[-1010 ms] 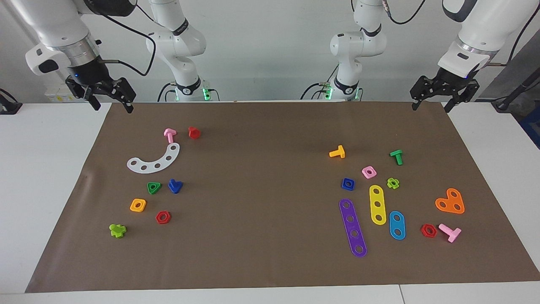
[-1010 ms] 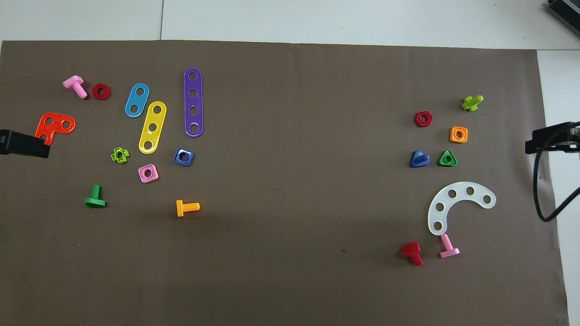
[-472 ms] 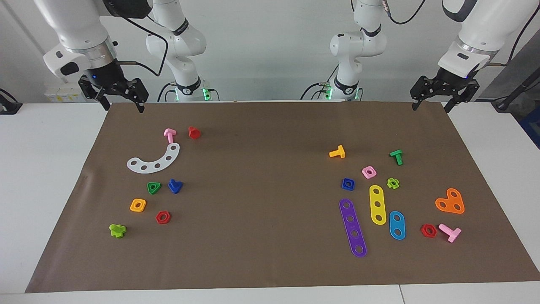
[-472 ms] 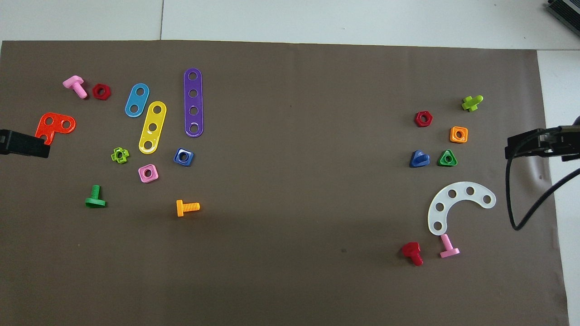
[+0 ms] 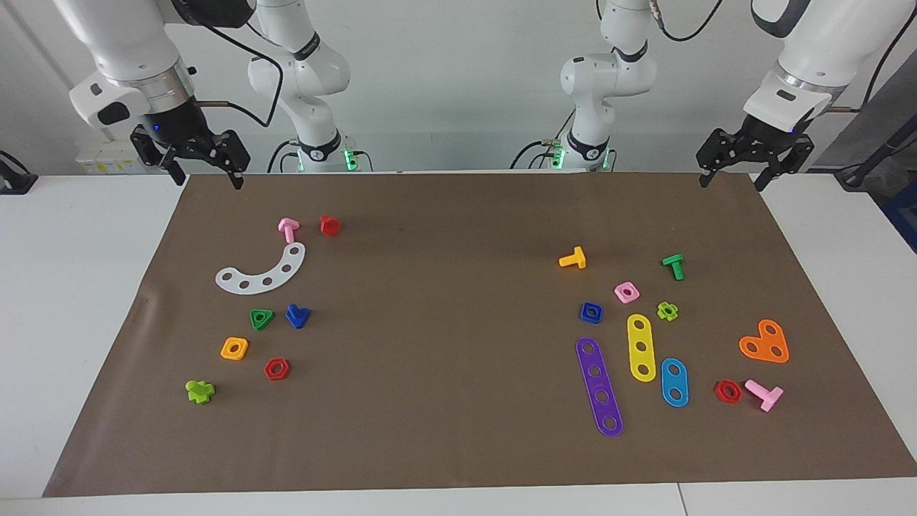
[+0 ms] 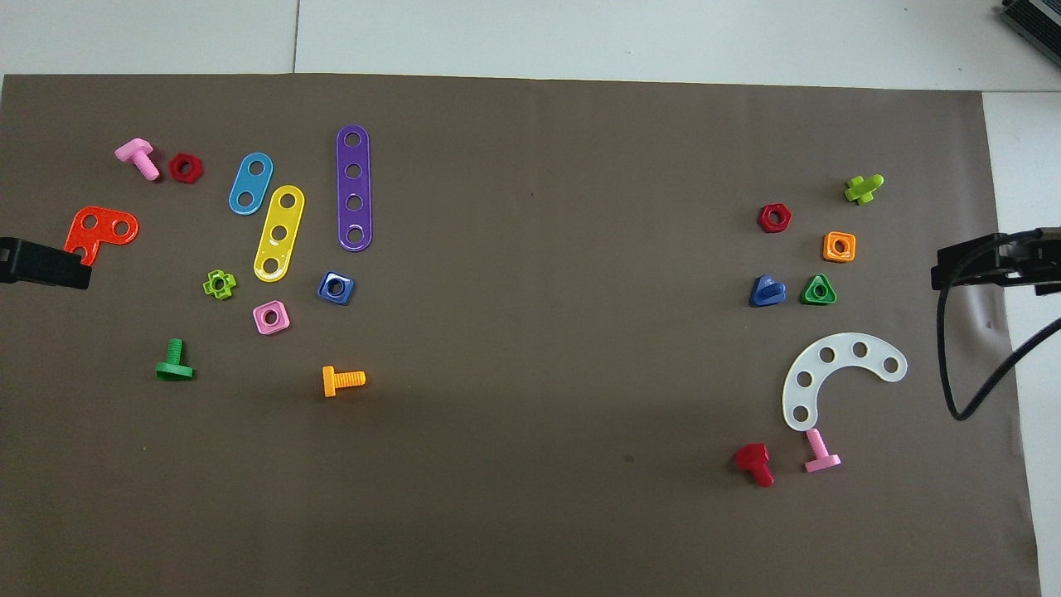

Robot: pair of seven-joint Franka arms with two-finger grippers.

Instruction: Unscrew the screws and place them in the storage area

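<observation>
You've got both grippers up at opposite side edges of the mat, jaws wide, holding nothing: right gripper [image 5: 205, 179], left gripper [image 5: 734, 180]. Farther in, the dark-blue bolt [image 5: 297, 315] lies loose just beside the green triangular nut [image 5: 261, 318], right arm's end.

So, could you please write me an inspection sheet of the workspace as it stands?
Surface: brown mat on a white table, flat.
Job's things: dark-blue bolt lies loose beside the green triangular nut, toward the right arm's end.
Clutter: white curved strip; purple strip and yellow strip toward the left arm's end.
Grippers: right gripper open, over the mat's side edge; left gripper open, waiting over the mat's other side edge.
Cables: black cable hangs from the right arm.
Surroundings: white wall.
</observation>
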